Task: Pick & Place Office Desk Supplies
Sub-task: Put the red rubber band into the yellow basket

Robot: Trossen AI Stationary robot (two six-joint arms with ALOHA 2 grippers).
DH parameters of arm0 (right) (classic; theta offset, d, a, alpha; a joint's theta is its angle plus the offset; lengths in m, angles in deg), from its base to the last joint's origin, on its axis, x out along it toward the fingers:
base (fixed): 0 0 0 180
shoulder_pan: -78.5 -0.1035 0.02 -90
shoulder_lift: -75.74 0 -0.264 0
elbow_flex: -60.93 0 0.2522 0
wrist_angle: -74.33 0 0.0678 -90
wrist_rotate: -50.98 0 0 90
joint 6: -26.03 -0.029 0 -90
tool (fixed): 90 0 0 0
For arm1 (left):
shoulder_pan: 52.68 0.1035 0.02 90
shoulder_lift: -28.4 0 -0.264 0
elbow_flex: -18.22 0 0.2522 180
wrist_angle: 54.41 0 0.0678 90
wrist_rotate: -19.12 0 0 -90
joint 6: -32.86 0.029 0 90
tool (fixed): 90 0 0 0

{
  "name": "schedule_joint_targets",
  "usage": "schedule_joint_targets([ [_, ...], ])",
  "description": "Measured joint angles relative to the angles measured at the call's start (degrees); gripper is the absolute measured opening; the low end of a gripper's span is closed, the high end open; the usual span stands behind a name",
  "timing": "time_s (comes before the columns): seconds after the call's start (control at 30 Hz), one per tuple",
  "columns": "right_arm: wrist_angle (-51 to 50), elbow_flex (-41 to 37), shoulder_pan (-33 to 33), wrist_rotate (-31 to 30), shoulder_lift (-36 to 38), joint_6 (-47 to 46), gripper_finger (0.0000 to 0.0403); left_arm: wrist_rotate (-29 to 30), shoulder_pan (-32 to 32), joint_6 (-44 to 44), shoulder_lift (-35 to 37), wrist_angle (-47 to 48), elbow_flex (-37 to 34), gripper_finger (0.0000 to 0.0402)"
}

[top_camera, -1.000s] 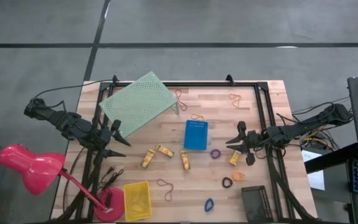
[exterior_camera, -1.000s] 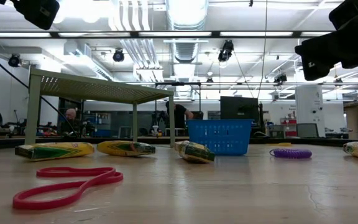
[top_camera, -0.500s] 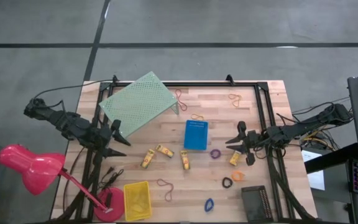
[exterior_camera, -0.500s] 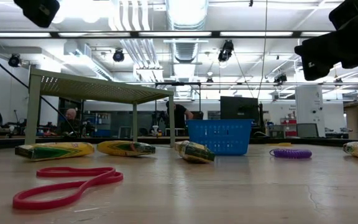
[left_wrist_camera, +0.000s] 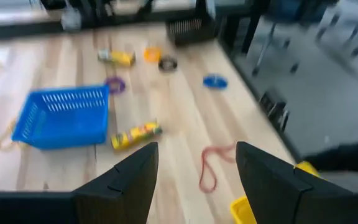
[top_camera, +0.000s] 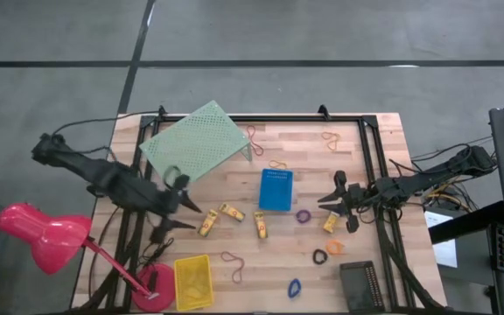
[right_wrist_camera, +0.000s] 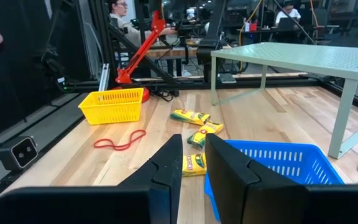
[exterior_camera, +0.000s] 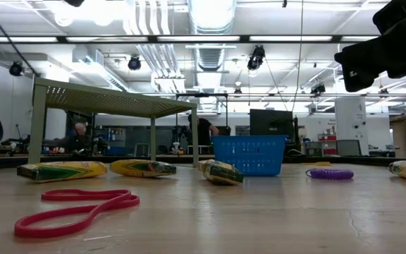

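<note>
In the high view, the left end effector (top_camera: 180, 208) hangs with its fingers spread wide and empty over the wooden desk (top_camera: 357, 175), and the nearest small yellow-gold wrapped piece (top_camera: 207, 223) lies just beside it at about four o'clock, its long axis running roughly from one to seven o'clock; a second yellow-gold piece (top_camera: 231, 212) sits a little farther at three o'clock. The right end effector (top_camera: 339, 201), fingers drawn narrow and holding nothing that can be seen, waits near another yellow-gold piece (top_camera: 332, 222) at its six o'clock. In the low view, the pieces lie flat on the desk beside the blue plastic bin (exterior_camera: 249, 155), with a red rubber band (exterior_camera: 76, 210) in front. The left wrist view shows the wide-set fingers (left_wrist_camera: 129, 180) aimed over a yellow-gold piece (left_wrist_camera: 135, 134) lying crosswise ahead, beside the blue bin. The right wrist view shows narrow fingers (right_wrist_camera: 160, 171) facing three pieces beyond. By my judgement the left arm is nearer its target.
</note>
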State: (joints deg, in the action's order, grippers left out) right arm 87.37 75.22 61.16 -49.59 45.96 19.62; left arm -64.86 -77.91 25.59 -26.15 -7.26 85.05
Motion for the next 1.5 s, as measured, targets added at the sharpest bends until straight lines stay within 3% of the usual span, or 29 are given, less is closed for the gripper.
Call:
schedule_joint_targets([
  [0.43,0.0,0.0,0.0,0.0,0.0,0.0,0.0084,-1.5,0.0,-0.6,-24.4,-10.3,4.0,0.0221],
  [0.67,0.0,0.0,0.0,0.0,0.0,0.0,0.0089,-6.2,0.0,-0.6,-35.3,-22.1,4.0,0.0208],
  [0.87,0.0,0.0,0.0,0.0,0.0,0.0,0.0081,-10.2,-0.2,-0.6,-43.4,-25.1,4.0,0.0188],
  [1.1,0.0,0.0,0.0,0.0,0.0,0.0,0.007,-10.6,-0.2,-0.4,-49.4,-26.6,4.0,0.017],
  [1.5,0.0,0.0,0.0,0.0,0.0,0.0,0.0079,-8.2,-0.2,1.6,-52.3,-26.5,3.9,0.0141],
])
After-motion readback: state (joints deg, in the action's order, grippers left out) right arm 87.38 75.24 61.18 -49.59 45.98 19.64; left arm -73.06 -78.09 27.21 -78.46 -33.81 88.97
